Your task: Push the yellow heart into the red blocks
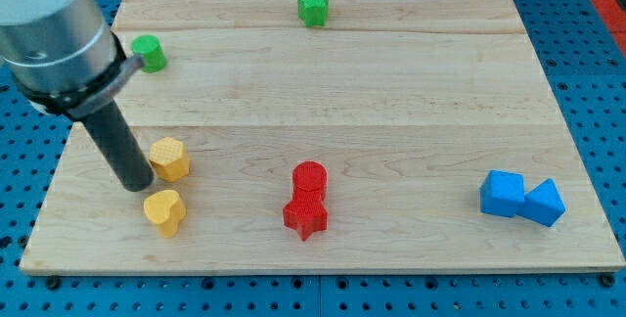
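Observation:
The yellow heart point(164, 211) lies near the board's bottom left. A yellow hexagon block point(170, 158) sits just above it. The red cylinder point(309, 180) and the red star point(305, 215) stand together at the bottom centre, to the right of the heart. My tip point(137, 184) rests on the board just left of the yellow hexagon and up-left of the heart, close to both.
A green cylinder point(149, 53) sits at the upper left and a green star-like block point(313, 8) at the top centre. A blue cube point(502, 194) and a blue triangular block point(544, 203) sit together at the bottom right. The wooden board point(391, 112) lies on a blue pegboard.

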Action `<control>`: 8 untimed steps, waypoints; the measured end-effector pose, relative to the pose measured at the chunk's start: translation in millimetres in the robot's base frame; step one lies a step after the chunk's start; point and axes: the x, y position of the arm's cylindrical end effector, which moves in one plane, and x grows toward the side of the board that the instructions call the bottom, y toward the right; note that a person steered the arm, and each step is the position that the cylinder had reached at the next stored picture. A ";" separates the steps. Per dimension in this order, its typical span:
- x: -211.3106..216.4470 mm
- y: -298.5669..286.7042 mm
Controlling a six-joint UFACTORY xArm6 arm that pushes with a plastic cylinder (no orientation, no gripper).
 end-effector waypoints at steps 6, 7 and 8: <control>34.5 -40.0; 39.5 82.9; 51.3 107.7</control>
